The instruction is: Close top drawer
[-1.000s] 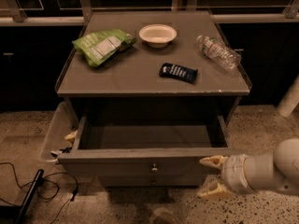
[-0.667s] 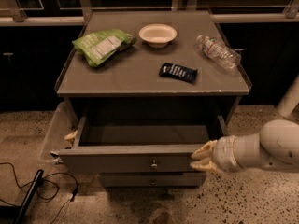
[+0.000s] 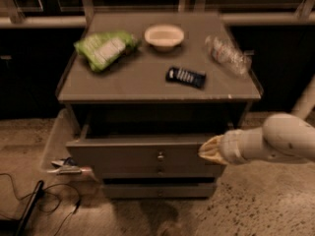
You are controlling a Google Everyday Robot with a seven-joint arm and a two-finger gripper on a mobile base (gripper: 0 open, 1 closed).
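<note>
The top drawer (image 3: 128, 154) is a wide grey-brown drawer with a small round metal knob (image 3: 160, 156) at its centre. It stands well out from the cabinet, and a wide dark gap shows above its front. My gripper (image 3: 203, 151) comes in from the right on a white arm (image 3: 275, 139). Its yellowish tips rest against the right part of the drawer front.
The cabinet top (image 3: 147, 77) carries a green snack bag (image 3: 105, 48), a white bowl (image 3: 164, 36), a dark packet (image 3: 185, 76) and a clear plastic bottle (image 3: 227, 54). A lower drawer front (image 3: 157, 188) sits beneath. Cables (image 3: 44, 205) and small objects (image 3: 66, 166) lie on the floor at left.
The drawer has slid in part of the way toward the cabinet. My gripper has moved left against the drawer front, following it inward.
</note>
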